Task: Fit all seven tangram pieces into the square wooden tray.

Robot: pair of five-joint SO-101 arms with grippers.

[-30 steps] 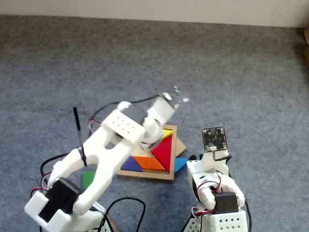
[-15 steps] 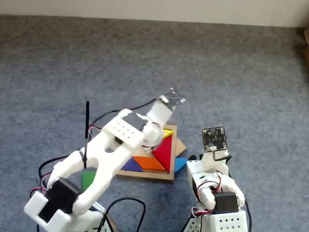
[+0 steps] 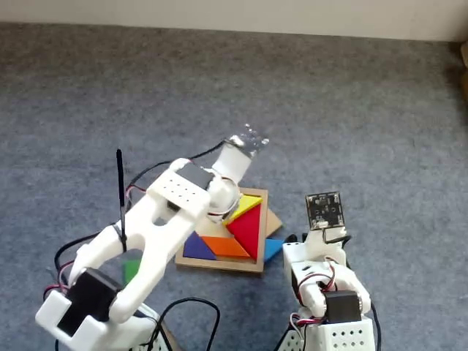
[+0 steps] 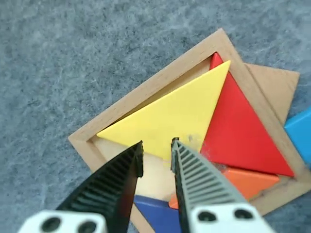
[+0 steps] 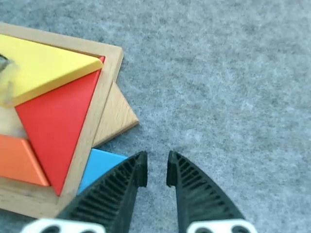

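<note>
Hovering w/ jaws slightly apart & empty, the left gripper (image 4: 156,143) was still right over the yellow triangle (image 4: 170,121), which lay in the wooden tray (image 4: 80,141) against the red triangle (image 4: 240,131), so that piece looked placed, w/ the blue piece (image 4: 301,131) & tan piece (image 4: 274,87) still outside the rim.

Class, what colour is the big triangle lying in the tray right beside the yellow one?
Red triangle; clearest in the left wrist view.

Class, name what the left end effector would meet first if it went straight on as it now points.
Probably the yellow triangle in the wooden tray; the left end effector aims at its edge, though depth is unclear.
</note>
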